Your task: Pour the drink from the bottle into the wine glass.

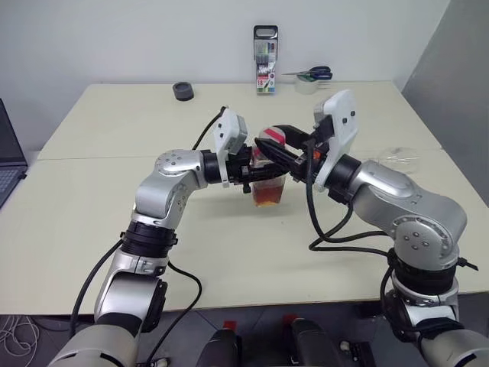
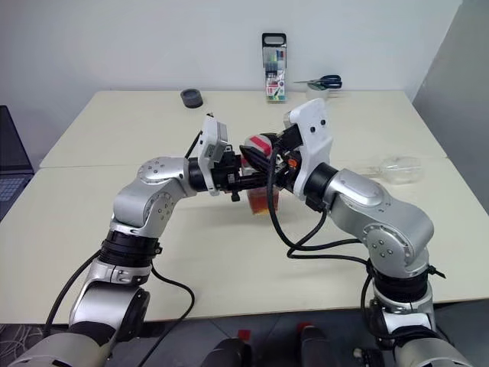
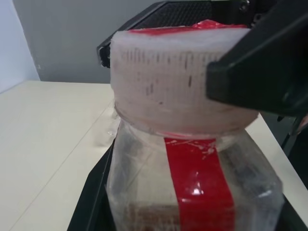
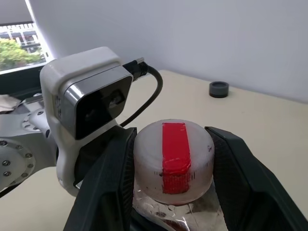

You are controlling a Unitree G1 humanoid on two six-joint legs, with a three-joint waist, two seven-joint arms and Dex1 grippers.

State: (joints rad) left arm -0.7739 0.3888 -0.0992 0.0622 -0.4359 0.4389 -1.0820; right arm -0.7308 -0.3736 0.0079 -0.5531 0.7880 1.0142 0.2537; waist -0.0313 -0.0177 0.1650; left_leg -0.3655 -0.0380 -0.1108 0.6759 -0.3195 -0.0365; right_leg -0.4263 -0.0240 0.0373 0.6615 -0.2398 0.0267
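Left eye view: cream worktop [image 1: 92, 199] has the bottle [image 1: 269, 180] held in the air over its middle, left pincer [image 1: 256, 170] clamped on the body, right pincer [image 4: 173, 166] fingers flanking its cap [image 4: 174, 161]. Wine glass [image 1: 399, 156] lies tipped far right.

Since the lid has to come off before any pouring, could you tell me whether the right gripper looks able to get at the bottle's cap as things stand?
Probably yes: the right gripper already has a finger on each side of the cap, with the left gripper holding the bottle upright below it.
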